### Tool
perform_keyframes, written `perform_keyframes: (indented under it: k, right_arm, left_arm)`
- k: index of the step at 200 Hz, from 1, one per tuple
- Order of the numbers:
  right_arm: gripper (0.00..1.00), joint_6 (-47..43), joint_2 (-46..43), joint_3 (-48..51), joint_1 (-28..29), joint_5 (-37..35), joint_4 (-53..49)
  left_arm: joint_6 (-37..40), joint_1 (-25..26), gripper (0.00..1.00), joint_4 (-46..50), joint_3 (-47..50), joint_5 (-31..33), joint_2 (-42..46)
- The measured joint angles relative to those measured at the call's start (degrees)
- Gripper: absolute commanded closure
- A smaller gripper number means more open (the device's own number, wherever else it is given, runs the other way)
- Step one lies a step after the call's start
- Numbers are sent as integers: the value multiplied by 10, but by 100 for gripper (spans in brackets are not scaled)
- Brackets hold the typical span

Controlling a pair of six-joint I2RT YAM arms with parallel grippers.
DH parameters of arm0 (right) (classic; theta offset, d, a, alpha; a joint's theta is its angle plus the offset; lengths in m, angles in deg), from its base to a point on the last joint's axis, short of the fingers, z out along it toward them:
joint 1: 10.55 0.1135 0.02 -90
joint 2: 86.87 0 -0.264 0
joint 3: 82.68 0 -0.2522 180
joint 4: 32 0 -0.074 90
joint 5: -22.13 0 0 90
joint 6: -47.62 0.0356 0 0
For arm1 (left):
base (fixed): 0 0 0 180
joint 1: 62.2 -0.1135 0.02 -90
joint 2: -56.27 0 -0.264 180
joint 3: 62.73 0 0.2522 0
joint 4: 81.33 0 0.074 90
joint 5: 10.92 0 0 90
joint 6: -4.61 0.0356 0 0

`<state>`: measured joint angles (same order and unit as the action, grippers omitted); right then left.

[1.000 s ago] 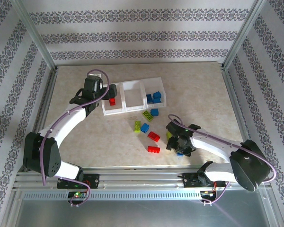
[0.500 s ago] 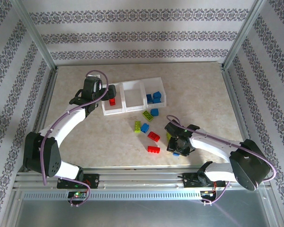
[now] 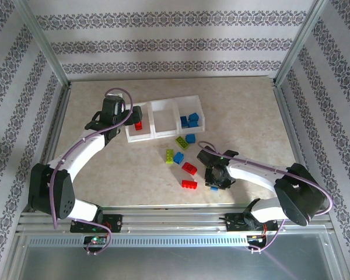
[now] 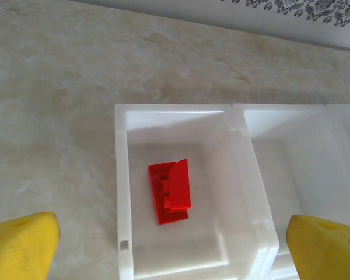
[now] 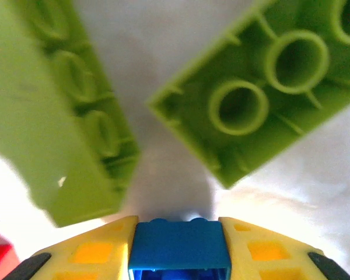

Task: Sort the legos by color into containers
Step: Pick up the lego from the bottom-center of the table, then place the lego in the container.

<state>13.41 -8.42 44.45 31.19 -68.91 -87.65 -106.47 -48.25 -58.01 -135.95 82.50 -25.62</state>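
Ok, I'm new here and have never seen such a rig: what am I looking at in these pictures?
Two white-and-black robot arms are bolted at the near edge of a beige table. The overhead picture comes from a fixed camera above and behind them; the other two come from cameras on the wrists. The left gripper, yellow fingers wide open, hovers over the left compartment of a white plastic three-bin tray, where two red studded bricks lie. Blue bricks sit in the right compartment. The right gripper is closed on a small blue studded brick, close to two lime green bricks. More red, lime and blue bricks lie loose on the table.
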Motion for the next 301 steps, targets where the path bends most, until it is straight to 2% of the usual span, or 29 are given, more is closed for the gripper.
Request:
perform_keyframes:
  k: [76, 128, 207, 260, 301]
  right_arm:
    - [69, -90, 12, -147, -4, -77, 18]
    - [70, -177, 113, -279, -68, -106, 82]
    - [66, -274, 340, -516, -143, -107, 126]
    - [60, -304, 418, -588, -163, -94, 121]
    - [52, -312, 437, -606, -165, -84, 118]
  left_arm:
    - [0, -2, 0, -2, 9, -7, 18]
    - [-4, -2, 0, -2, 24, -19, 31]
    - [-4, -2, 0, 4, 46, -19, 74]
    - [-2, -2, 0, 11, 55, -24, 87]
    - [5, -2, 0, 16, 62, -39, 96]
